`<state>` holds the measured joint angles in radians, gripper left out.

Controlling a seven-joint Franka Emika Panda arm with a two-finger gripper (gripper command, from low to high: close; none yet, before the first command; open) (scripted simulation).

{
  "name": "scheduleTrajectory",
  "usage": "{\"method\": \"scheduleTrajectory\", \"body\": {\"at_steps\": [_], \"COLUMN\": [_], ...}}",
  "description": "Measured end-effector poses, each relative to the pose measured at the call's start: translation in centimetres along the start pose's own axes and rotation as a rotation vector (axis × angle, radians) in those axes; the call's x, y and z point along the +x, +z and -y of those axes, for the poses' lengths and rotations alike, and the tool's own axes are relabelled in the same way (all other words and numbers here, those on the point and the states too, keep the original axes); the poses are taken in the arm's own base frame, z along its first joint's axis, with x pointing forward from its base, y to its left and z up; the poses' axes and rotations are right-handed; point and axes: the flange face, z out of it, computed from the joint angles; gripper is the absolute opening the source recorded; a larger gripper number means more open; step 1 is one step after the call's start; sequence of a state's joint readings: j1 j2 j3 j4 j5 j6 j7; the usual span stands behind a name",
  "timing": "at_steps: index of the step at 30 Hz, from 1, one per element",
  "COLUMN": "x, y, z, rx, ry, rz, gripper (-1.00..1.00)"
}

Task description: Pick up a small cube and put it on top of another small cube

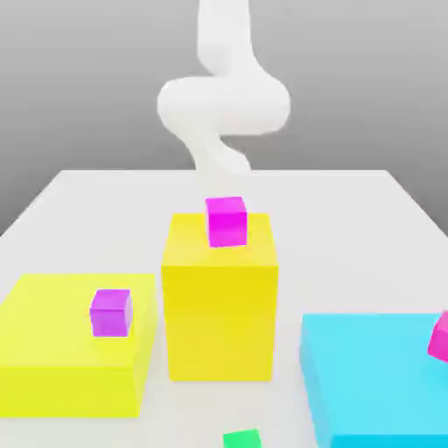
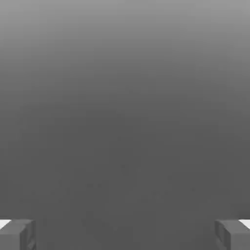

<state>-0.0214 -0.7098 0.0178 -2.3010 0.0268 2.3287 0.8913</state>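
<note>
Items on the pale table (image 1: 367, 254), listed from the exterior view's left to its right, with clock positions reckoned from the middle of that view:

Low yellow block (image 1: 66, 389), at 8 o'clock: broad and flat-topped. It bears one purple cube (image 1: 111, 312), small and upright, toward the block's 2 o'clock side.

Tall yellow block (image 1: 219, 319), at 6 o'clock: deeper in hue, narrower and higher than the first. It carries one magenta cube (image 1: 227, 221), small, its top face visible.

White arm (image 1: 223, 105), at 12 o'clock: descends beyond the tall yellow block, its lower part pale against the background.

End effector (image 2: 125, 234), seen in the hand view: open, its two fingers (image 2: 17, 237) well apart, with plain grey between them; nothing held.

Bright green cube (image 1: 242, 440), at 6 o'clock: small, cut by the exterior view's lower edge, lying nearer the camera than the tall yellow block and apart from all three blocks.

Cyan block (image 1: 376, 376), between 4 and 5 o'clock: low and broad, partly cropped. It bears one pink cube (image 1: 440, 337), small, at 4 o'clock, cropped by the exterior view's right edge and turned at an angle.
</note>
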Motion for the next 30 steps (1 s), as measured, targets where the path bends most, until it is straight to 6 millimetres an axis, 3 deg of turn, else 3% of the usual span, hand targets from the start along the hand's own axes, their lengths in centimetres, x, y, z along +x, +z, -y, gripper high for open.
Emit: {"method": "scheduleTrajectory", "body": {"at_steps": [7,14,22,30], "x": [-0.8,-3.5,-8.8,-15.5], "y": [12.7,24.6,36.8,46.6], "z": [-0.3,-2.9,-8.6,-16.5], "rx": [-0.151,-0.330,-0.560,-0.776], "ry": [0.309,0.605,0.927,1.192], "rz": [0.097,0.140,0.118,0.026], "gripper": [0.00,0.00,0.00,0.00]}}
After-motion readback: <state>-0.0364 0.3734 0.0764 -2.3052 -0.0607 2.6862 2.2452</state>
